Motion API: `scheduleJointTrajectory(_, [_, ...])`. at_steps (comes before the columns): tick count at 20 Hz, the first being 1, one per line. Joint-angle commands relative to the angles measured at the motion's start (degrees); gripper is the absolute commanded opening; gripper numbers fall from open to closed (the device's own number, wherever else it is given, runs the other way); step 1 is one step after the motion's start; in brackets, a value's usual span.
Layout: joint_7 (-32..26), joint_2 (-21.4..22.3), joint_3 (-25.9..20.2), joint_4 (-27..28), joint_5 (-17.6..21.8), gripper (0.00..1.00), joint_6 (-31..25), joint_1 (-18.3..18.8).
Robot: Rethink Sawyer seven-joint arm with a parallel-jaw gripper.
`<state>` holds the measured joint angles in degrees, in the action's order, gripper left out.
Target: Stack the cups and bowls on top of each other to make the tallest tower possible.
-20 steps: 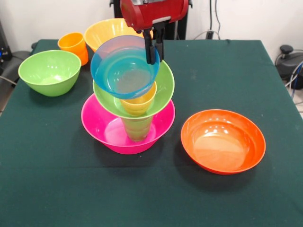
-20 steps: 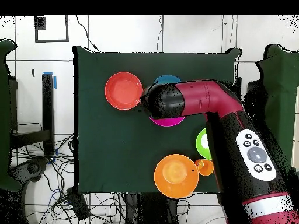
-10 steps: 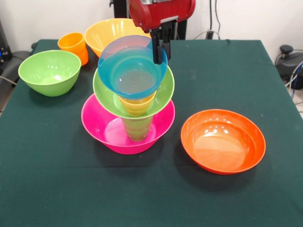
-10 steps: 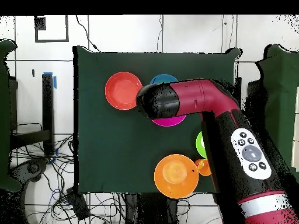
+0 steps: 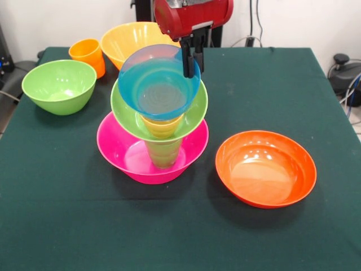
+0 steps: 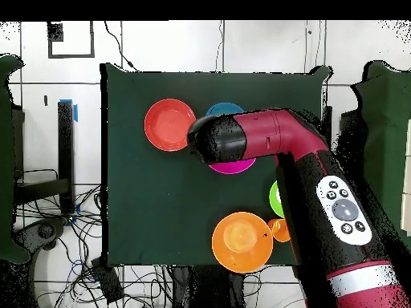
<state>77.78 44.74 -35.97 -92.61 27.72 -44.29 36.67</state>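
The tower stands mid-table in the front view. A large pink bowl (image 5: 121, 148) is the base, with a green cup (image 5: 163, 152) in it. Above come a light green bowl (image 5: 194, 110) and a yellow cup (image 5: 163, 126). My gripper (image 5: 191, 58) is shut on the right rim of the translucent blue bowl (image 5: 155, 84). It holds the bowl tilted toward the camera, right over the yellow cup. I cannot tell if they touch. In the overhead view my arm (image 6: 265, 140) hides most of the tower. Only edges of the blue bowl (image 6: 226, 108) and pink bowl (image 6: 233, 168) show there.
A red-orange bowl (image 5: 265, 167) lies to the right of the tower. A light green bowl (image 5: 58, 86), an orange cup (image 5: 88, 55) and a large yellow-orange bowl (image 5: 131, 39) stand at the back left. The overhead view shows the red-orange bowl (image 6: 169, 124) and the yellow-orange bowl (image 6: 241, 241).
My gripper has carried the blue bowl to the right and centred it over the yellow cup. In the last half second it moved only slightly.
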Motion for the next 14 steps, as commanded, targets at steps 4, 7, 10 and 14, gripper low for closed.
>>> scheduleJointTrajectory(4, [-3.26,-3.43,0.67,0.24,2.5,0.0,-2.0,-0.86])
scheduleJointTrajectory(7, [-3.23,-3.51,0.64,0.25,2.52,0.0,-1.9,-0.92])
scheduleJointTrajectory(10, [-3.3,-3.46,0.69,0.47,2.59,0.0,-2.02,-0.96])
scheduleJointTrajectory(14, [-2.96,-3.53,0.97,0.69,2.5,1.0,-2.37,-1.0])
